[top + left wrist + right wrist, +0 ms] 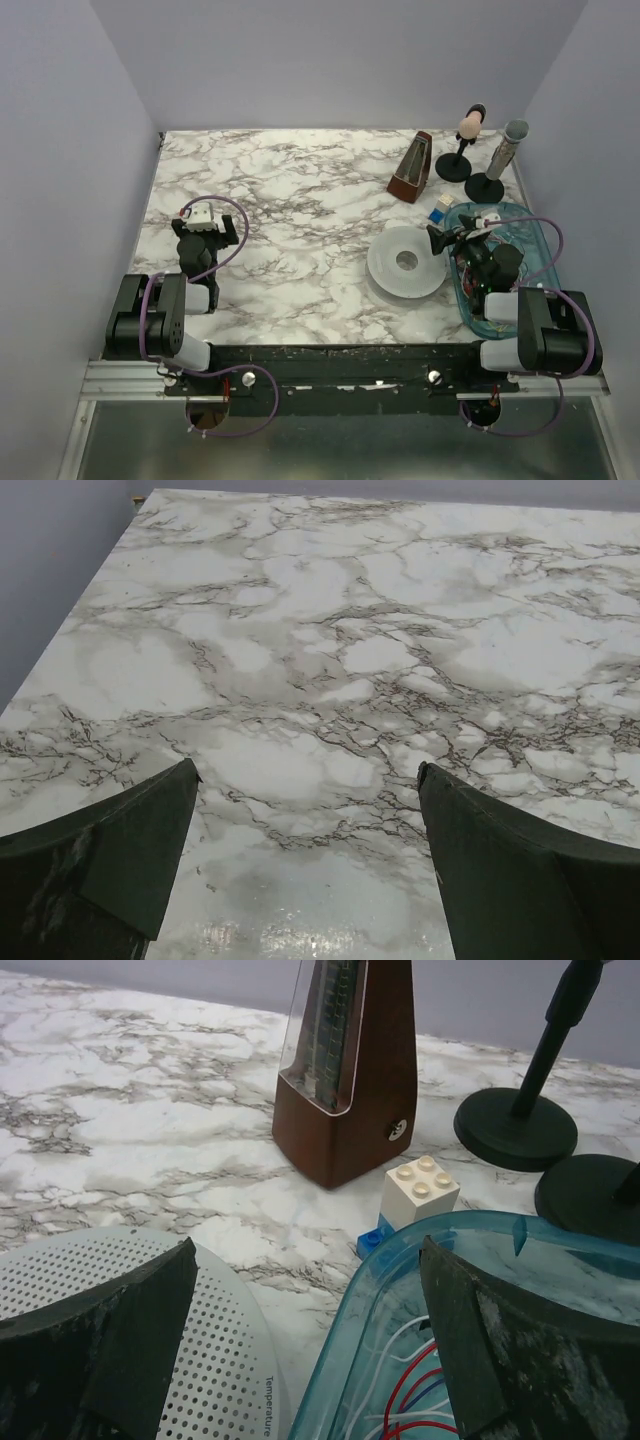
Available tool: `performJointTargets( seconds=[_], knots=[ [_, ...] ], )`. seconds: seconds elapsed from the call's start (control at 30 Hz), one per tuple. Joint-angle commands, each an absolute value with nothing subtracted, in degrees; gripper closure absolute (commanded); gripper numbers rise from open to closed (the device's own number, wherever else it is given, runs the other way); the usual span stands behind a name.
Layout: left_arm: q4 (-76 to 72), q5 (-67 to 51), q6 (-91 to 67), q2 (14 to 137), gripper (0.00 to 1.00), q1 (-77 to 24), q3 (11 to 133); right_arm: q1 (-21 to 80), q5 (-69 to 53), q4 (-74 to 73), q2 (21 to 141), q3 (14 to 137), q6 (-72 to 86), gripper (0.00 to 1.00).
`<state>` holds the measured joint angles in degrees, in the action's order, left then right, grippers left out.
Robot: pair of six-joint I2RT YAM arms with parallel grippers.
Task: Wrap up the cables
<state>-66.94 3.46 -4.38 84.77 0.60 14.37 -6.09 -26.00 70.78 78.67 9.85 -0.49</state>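
Left gripper [306,768]: we see its fingers spread wide with nothing between them, over the bare marble worktop [330,630] toward its left edge. Right gripper [307,1245]: also spread wide and holding nothing, above the left rim of the blue tray [420,1235] by the worktop's right edge. The cables [405,1400] lie inside that tray; we make out thin red, white and blue strands. A white perforated disc [110,1290] sits just left of the tray. A metronome [345,1070] and a white block [420,1192] stand beyond.

- The tray [345,1340] sits at the near right of the table [300,200], with the cables [405,1388] inside.
- A disc [385,268] lies just left of the tray.
- A metronome [412,168] stands farther back, with blocks [420,1192] between it and the tray.
- Two stands [487,186] are right of the metronome.
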Motion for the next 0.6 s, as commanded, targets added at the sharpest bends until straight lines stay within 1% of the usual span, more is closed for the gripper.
performJointTargets(
  seconds=[0.0, 0.07, 0.13, 0.17, 0.23, 0.33, 0.4, 0.47, 0.57],
  knots=[
    [-67.59, 3.96, -4.13, 84.37, 0.01, 0.18, 15.29, -6.33, -23.92, 74.09, 76.39, 8.70, -0.18, 0.00],
    [-67.67, 3.96, -4.04, 84.46, 0.01, 0.18, 15.29, -6.24, -23.38, 75.76, 74.28, 6.87, 1.48, 0.00],
    [-67.68, 3.96, -4.04, 84.46, 0.01, 0.18, 15.29, -6.33, -21.54, 74.98, 69.02, 4.84, 1.93, 0.00],
    [-67.59, 3.96, -4.13, 84.38, 0.01, 0.18, 15.29, -6.33, -21.01, 71.75, 64.64, 4.49, 1.93, 0.00],
    [-67.94, 2.21, -3.61, 84.29, 0.01, 0.18, 15.03, -6.24, -18.65, 62.54, 55.50, 5.88, 4.64, 0.00],
    [-71.11, -8.85, -0.98, 81.75, 0.01, 1.05, 12.14, -6.33, -16.00, 42.35, 43.54, 11.58, 6.94, 0.00],
    [-74.16, -7.83, -1.75, 81.21, 0.01, 0.97, 10.64, -6.33, -16.87, 31.86, 39.04, 15.71, 6.60, 0.00],
    [-69.38, -8.52, -1.76, 77.80, 0.01, 1.05, 11.42, -6.24, -18.36, 23.24, 35.18, 18.88, 5.72, 0.00],
    [-54.18, -10.63, -1.49, 70.34, 0.01, 1.05, 17.38, -6.33, -17.85, 12.16, 31.47, 23.01, 5.10, 0.00]
  ],
)
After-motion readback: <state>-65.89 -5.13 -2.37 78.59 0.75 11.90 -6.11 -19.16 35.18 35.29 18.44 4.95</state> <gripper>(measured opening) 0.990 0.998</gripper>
